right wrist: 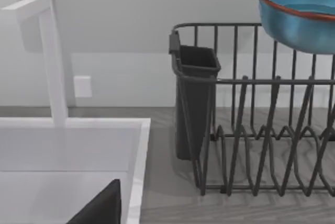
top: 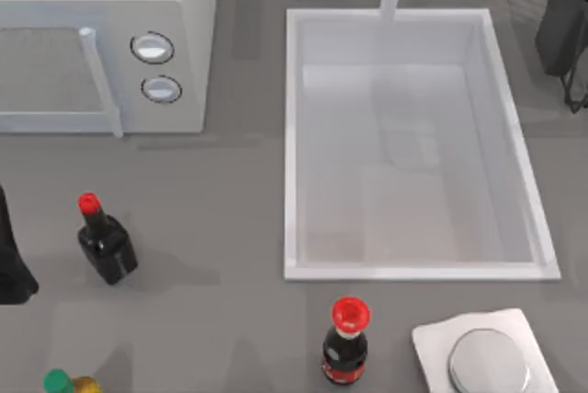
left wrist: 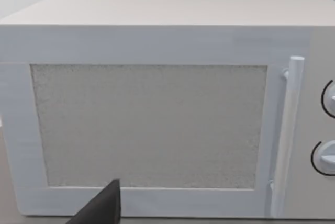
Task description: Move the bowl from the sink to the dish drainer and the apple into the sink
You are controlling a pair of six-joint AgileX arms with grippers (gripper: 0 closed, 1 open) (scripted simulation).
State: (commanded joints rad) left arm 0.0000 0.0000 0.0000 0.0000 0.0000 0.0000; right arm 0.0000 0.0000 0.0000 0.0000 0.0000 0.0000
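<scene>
Up above the dish drainer [right wrist: 261, 130] hangs the bowl [right wrist: 298, 17]; right fingers' state cannot be told. Beside it, the sink [top: 292, 136] sits bare; bottles [top: 345, 342] stand nearby.

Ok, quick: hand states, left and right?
Left hand: cannot be told, parked at the table's left edge.
Right hand: cannot be told, far right beyond the sink.

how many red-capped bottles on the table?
2: one left of the sink, below the microwave; one at the front edge, beside the scale.
</scene>
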